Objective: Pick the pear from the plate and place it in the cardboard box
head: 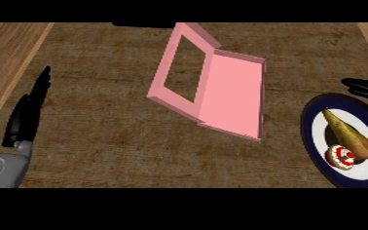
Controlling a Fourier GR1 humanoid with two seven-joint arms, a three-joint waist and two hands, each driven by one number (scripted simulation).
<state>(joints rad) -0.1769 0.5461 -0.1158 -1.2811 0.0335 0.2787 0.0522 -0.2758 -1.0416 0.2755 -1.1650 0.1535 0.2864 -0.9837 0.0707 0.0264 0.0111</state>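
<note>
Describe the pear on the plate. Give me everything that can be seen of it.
The pear is olive-yellow with a browner shaded side, smooth-skinned and elongated. It lies on its side, with its narrow neck pointing toward the view's upper left and its wider end reaching the picture's right edge. It rests on the white face of a dark-rimmed plate at the counter's right side. A small round red-and-white item sits close against its lower side; whether they touch cannot be told. Nothing holds the pear.
</note>
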